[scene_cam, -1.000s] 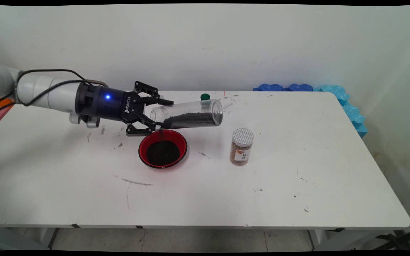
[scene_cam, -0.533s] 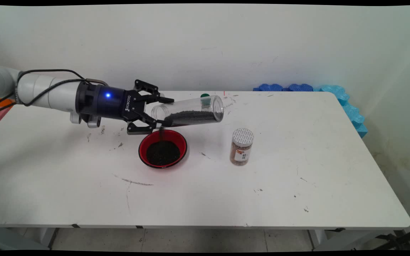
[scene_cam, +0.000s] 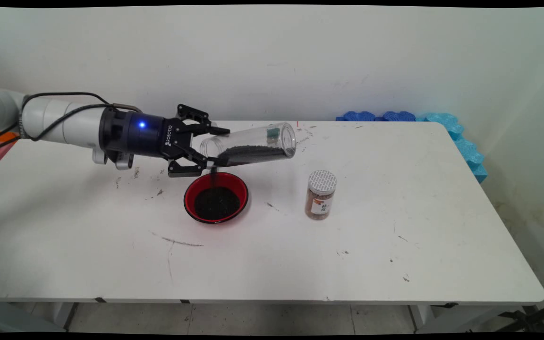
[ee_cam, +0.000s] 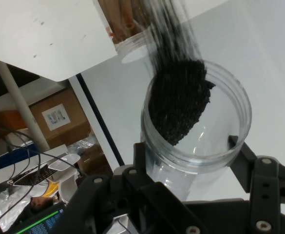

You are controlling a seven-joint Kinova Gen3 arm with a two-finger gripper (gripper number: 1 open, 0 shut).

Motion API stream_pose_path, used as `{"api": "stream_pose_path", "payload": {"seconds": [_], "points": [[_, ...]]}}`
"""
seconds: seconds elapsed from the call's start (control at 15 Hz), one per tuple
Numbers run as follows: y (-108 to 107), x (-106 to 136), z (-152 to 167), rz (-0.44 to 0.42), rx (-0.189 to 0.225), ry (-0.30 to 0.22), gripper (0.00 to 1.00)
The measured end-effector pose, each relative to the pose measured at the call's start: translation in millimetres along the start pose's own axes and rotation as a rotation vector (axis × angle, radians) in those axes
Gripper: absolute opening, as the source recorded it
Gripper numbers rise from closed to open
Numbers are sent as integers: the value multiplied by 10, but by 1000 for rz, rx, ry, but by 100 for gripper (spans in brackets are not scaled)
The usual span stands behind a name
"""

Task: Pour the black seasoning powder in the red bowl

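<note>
My gripper (scene_cam: 216,147) is shut on the mouth end of a clear plastic jar (scene_cam: 253,146), which lies nearly level with its base tipped up to the right. Dark grains (scene_cam: 253,154) lie along its lower side, and a thin stream (scene_cam: 214,177) falls from the mouth into the red bowl (scene_cam: 188,198) just below, where a dark heap sits. In the hand view the gripper (ee_cam: 187,156) clasps the jar's rim (ee_cam: 239,141) on both sides, and the grains (ee_cam: 179,107) slide toward the mouth.
A small spice jar (scene_cam: 320,194) with a grey patterned lid stands upright to the right of the bowl. A green cap (scene_cam: 271,134) shows through the held jar, at the back of the white table (scene_cam: 395,226). Blue foam pieces (scene_cam: 446,123) line the far right corner.
The jar's base has risen a little, so it tilts more steeply toward the bowl. Fewer grains remain inside and the stream keeps falling.
</note>
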Motion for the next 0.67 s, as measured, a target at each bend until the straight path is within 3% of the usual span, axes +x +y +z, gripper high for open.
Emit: {"api": "stream_pose_path", "payload": {"seconds": [0.67], "points": [[4,-1,11,-12,-7,-11,0]]}}
